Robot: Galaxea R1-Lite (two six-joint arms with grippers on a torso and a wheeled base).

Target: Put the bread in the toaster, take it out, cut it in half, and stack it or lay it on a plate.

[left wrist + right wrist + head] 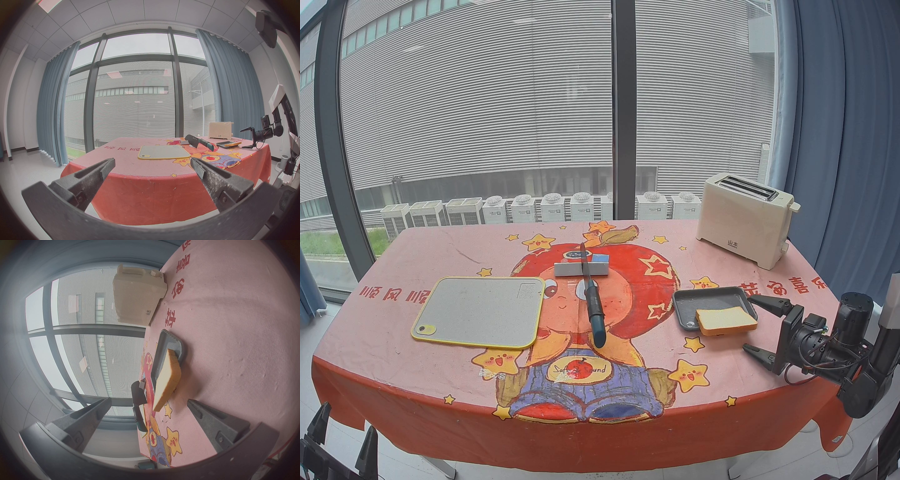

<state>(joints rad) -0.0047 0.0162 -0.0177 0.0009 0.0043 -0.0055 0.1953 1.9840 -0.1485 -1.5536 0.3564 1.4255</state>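
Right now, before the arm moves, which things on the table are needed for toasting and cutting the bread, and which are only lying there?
Needed for the job:
bread
toaster
knife
cutting board
grey tray, likely serving as the plate

Only lying there:
small block under the knife's blade
printed tablecloth
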